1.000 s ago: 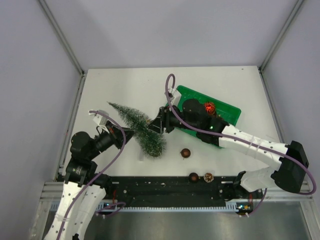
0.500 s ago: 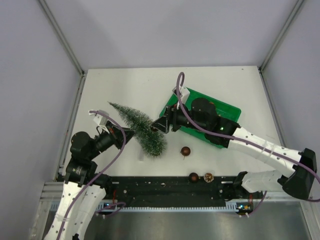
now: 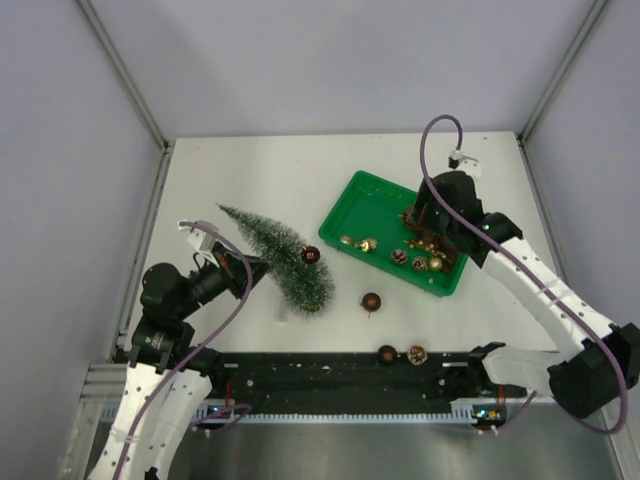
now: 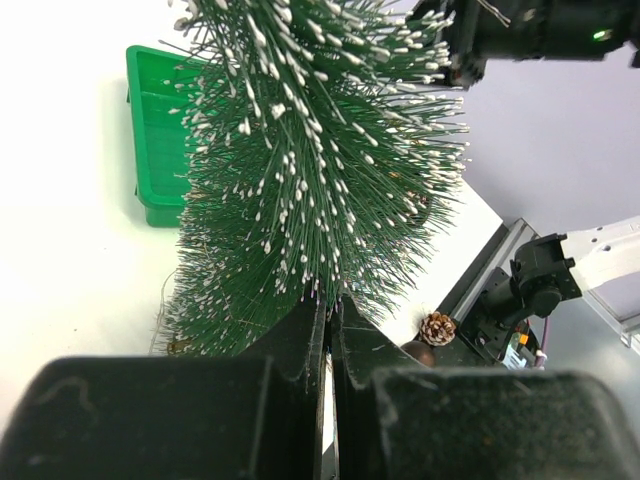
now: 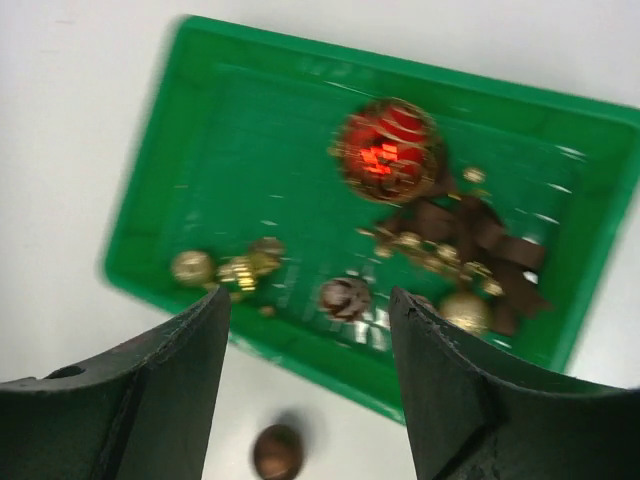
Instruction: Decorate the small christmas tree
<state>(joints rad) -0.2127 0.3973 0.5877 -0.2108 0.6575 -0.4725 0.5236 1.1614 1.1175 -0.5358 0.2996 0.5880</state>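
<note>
The small christmas tree [image 3: 280, 258] lies tilted on the white table, its tip pointing to the far left. A dark red ball [image 3: 310, 255] sits in its bristles. My left gripper [image 3: 257, 268] is at the tree's near-left side, shut on its lower bristles [image 4: 300, 180]. In the left wrist view the fingertips of that gripper [image 4: 330, 305] pinch the branches. My right gripper [image 3: 420, 218] hangs over the green tray [image 3: 362, 200]. It stands open and empty [image 5: 310, 310] above a small pinecone [image 5: 345, 297]. A red glitter ball [image 5: 387, 150] and a brown bow [image 5: 470, 235] lie further back in the tray.
Gold balls [image 5: 192, 267] lie at the tray's left end. A brown ball [image 3: 371, 302] rests on the table between tree and tray. Another brown ball [image 3: 386, 353] and a pinecone [image 3: 417, 354] lie by the table's near edge, next to the arms' base rail.
My right gripper has left the dark red ball on the tree, opened wider and swung back right to above the tray. The left arm and tree have not moved.
</note>
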